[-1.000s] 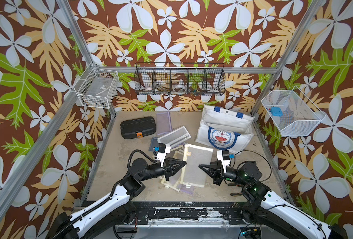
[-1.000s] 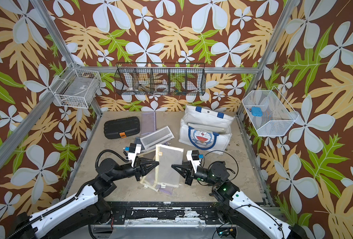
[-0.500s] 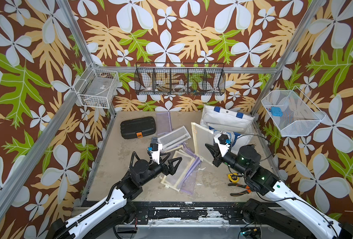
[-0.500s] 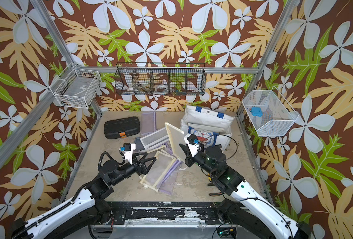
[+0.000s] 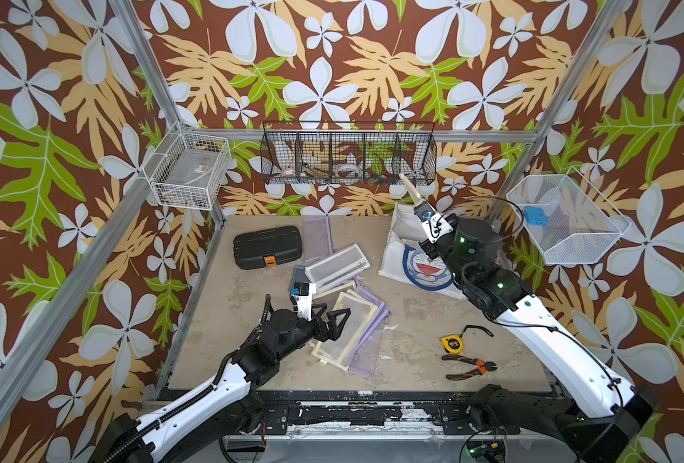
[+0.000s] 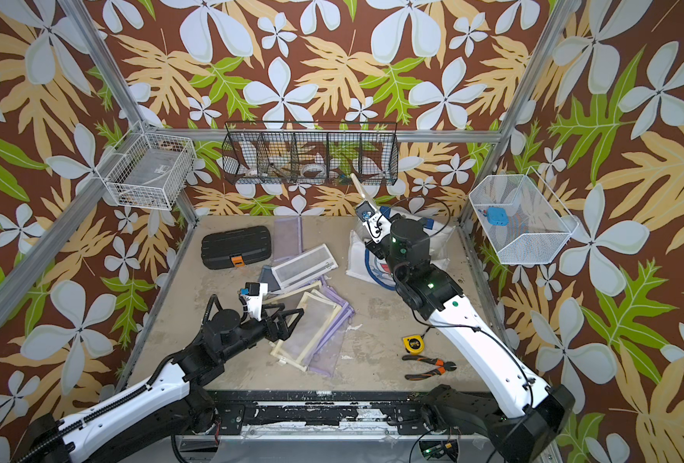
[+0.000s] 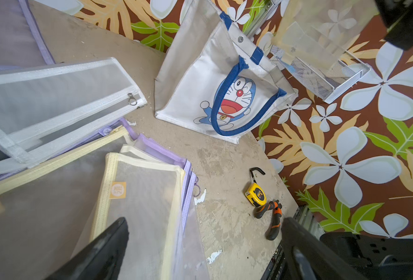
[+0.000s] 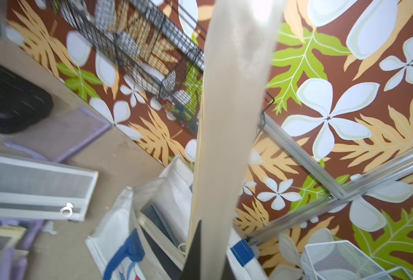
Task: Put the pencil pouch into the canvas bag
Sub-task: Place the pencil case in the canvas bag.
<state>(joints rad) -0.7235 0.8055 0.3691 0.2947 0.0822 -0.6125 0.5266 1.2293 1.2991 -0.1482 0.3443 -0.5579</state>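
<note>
**Status: pouch lifted, insertion into bag not yet done**

**Top views.** In both top views the right gripper (image 5: 422,211) has its jaws closed on one end of the pencil pouch (image 5: 409,188). The pouch shows edge-on, points up toward the back wall and is clear of the table (image 5: 412,320). It is above the canvas bag (image 5: 396,260), which rests at the far right corner of the table with its printed face toward the camera. The left gripper (image 5: 334,320) hovers over the spare pouches (image 5: 358,332) in the middle of the table, with its jaws spread wide and empty.

**Left wrist view.** The canvas bag (image 7: 195,97) stands apart from the spare pouches (image 7: 140,194), with bare table between them. One blue handle hangs over its front. The pencil pouch (image 7: 317,36) appears as a translucent sheet beyond the bag's upper edge. Nothing lies between the left gripper's fingers (image 7: 103,249).

**Right wrist view.** The pencil pouch (image 8: 225,133) runs straight out from the closed jaws of the right gripper (image 8: 208,261). The mouth of the canvas bag (image 8: 171,194) is open just beside and below the gripped end. No part of the pouch is seen inside the bag.

**Progress.** The grasp and lift appear complete. The steps that appear to be left are:
1. Turn the pouch's free end down toward the mouth.
2. Lower it between the bag walls.
3. Open the jaws.
</note>
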